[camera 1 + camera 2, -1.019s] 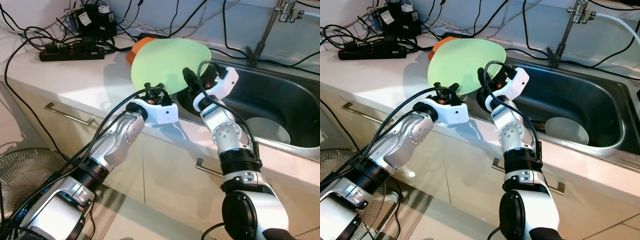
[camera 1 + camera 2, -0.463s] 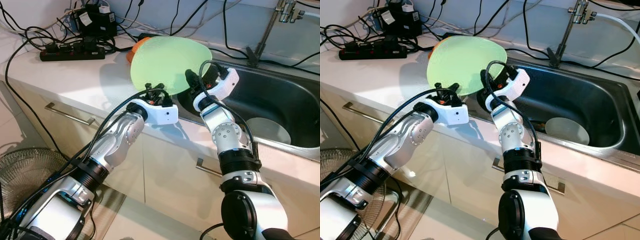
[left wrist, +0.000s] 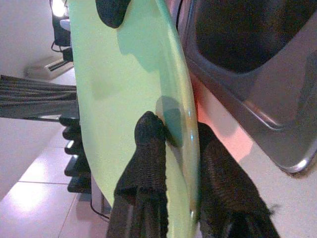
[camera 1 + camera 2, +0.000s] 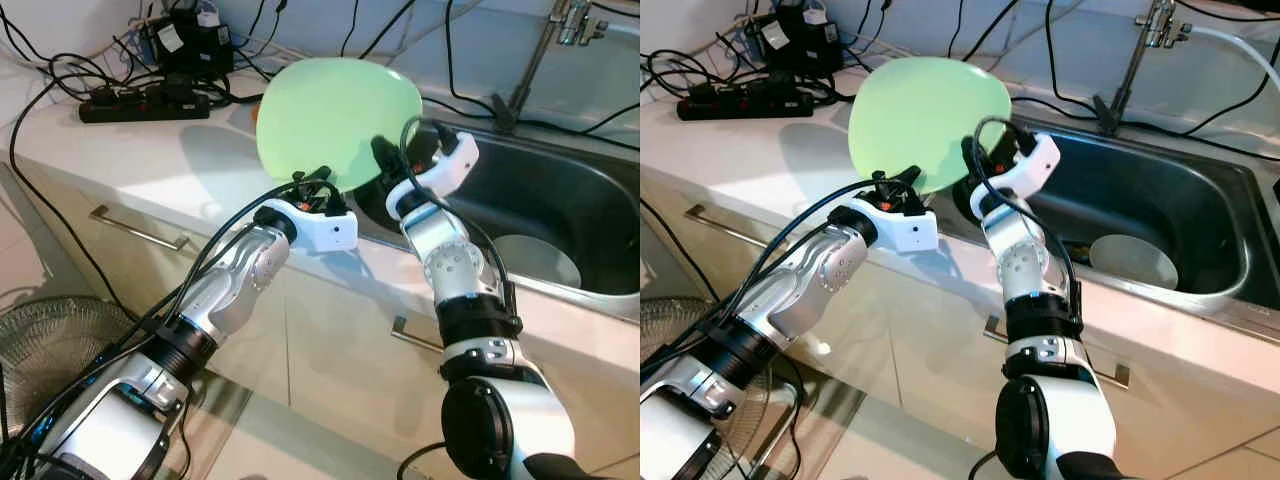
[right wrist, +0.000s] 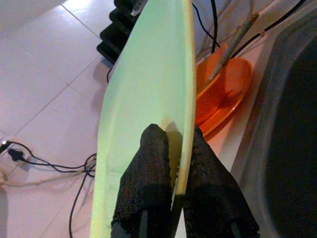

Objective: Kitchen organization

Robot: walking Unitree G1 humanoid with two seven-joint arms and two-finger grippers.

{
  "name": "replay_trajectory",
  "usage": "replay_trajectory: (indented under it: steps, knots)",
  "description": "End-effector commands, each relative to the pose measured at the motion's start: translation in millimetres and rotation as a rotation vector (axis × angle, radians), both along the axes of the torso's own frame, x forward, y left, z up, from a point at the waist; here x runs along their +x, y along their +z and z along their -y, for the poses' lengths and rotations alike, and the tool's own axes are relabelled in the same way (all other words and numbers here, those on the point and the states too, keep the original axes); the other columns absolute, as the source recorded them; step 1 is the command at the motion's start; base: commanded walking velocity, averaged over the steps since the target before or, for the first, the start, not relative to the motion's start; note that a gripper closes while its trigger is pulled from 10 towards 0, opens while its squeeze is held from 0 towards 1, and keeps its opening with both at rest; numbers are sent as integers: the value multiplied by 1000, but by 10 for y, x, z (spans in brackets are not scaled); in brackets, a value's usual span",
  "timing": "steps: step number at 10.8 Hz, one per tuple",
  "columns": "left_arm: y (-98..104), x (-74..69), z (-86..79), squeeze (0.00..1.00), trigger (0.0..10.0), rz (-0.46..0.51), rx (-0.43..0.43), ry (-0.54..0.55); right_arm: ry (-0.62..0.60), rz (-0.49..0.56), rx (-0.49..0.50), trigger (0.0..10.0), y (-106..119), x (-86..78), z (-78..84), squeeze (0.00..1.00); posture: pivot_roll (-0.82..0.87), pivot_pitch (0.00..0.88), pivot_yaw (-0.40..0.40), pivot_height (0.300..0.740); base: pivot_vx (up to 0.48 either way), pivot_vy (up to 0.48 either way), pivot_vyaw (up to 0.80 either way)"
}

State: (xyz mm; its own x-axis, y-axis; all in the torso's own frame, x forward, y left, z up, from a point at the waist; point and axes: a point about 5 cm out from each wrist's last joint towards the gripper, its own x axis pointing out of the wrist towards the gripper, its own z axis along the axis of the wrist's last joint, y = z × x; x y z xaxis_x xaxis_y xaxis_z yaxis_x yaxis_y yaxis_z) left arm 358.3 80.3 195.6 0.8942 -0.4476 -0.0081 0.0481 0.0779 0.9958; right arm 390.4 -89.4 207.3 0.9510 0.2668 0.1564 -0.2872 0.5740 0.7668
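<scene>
Green plate (image 4: 335, 120) — head views: I hold it nearly on edge above the counter (image 4: 150, 170), at the sink (image 4: 560, 215) rim, my left gripper (image 4: 318, 186) on its lower edge, my right gripper (image 4: 385, 158) on the edge nearer the sink. White bowl (image 4: 536, 260) lies in the basin; power strip (image 4: 140, 103) sits well back.

Left wrist view: my fingers (image 3: 148, 148) pinch the plate's rim, one on each face.

Right wrist view: my fingers (image 5: 153, 168) clamp the rim likewise; orange dish (image 5: 223, 94) rests on the counter behind.

Step in hand, as I judge it — a two-gripper hold of the plate. Next move calls for both grips moving together, so the rim does not twist free, and for a clear spot to set it down.
</scene>
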Motion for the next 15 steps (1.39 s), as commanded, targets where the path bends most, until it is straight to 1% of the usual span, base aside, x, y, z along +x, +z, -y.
replay_trajectory:
  steps: [1, 2, 3, 5, 6, 7, 8, 9, 10, 11, 12, 13, 14, 15]
  knots:
    - [143, -2, 19, 1000, 10000, 43, -28, -19, -34, -2, 9, 0, 36, 25, 48, 0, 243, 0, -23, 740, 0, 0, 0]
    - [147, -4, 24, 1000, 10000, 43, -28, -23, -52, -5, 28, 0, 40, 34, 73, 0, 244, 0, -23, 740, 0, 0, 0]
    - [153, -11, 34, 1000, 10000, 45, -32, -30, -91, -9, 67, 0, 58, 51, 129, 0, 245, 0, -23, 740, 0, 0, 0]
    - [167, -39, 54, 1000, 10000, 52, -51, -49, -193, -30, 151, 0, 108, 106, 311, 0, 247, 0, -23, 740, 0, 0, 0]
    - [174, -48, 63, 1000, 10000, 53, -68, -56, -246, -29, 177, 0, 142, 127, 415, 0, 247, 0, -23, 740, 0, 0, 0]
    - [183, -65, 73, 0, 10000, 50, -102, -63, -348, -16, 222, 0, 205, 148, 631, 0, 251, 0, -25, 740, 0, 0, 0]
    - [184, -73, 67, 0, 10000, 41, -136, -63, -435, 1, 242, 0, 248, 148, 812, 0, 251, 0, -25, 740, 0, 0, 0]
    - [168, -82, 49, 0, 10000, -17, -239, -58, -540, 15, 223, 0, 281, 129, 1022, 0, 254, 0, -29, 740, 0, 0, 0]
    - [167, -95, 38, 0, 10000, -89, -381, -55, -600, 28, 190, 0, 296, 110, 1140, 0, 254, 0, -29, 740, 0, 0, 0]
    - [170, -118, 30, 0, 10000, -197, -574, -56, -672, 46, 100, 0, 321, 88, 1266, 0, 258, 0, -30, 740, 0, 0, 0]
    - [120, -163, 44, 0, 10000, -366, -765, -73, -740, 55, -48, 10000, 341, 73, 1337, 0, 263, 0, -31, 740, 0, 0, 0]
    - [70, -213, 75, 0, 10000, -508, -908, -92, -767, 79, -191, 10000, 355, 71, 1319, 0, 264, 0, -32, 740, 0, 0, 0]
    - [49, -245, 100, 0, 10000, -597, -1027, -107, -751, 92, -324, 10000, 329, 89, 1233, 0, 264, 0, -32, 740, 0, 0, 0]
    - [38, -264, 110, 0, 10000, -640, -1080, -113, -722, 79, -449, 10000, 251, 116, 1143, 0, 269, 0, -35, 740, 0, 0, 0]
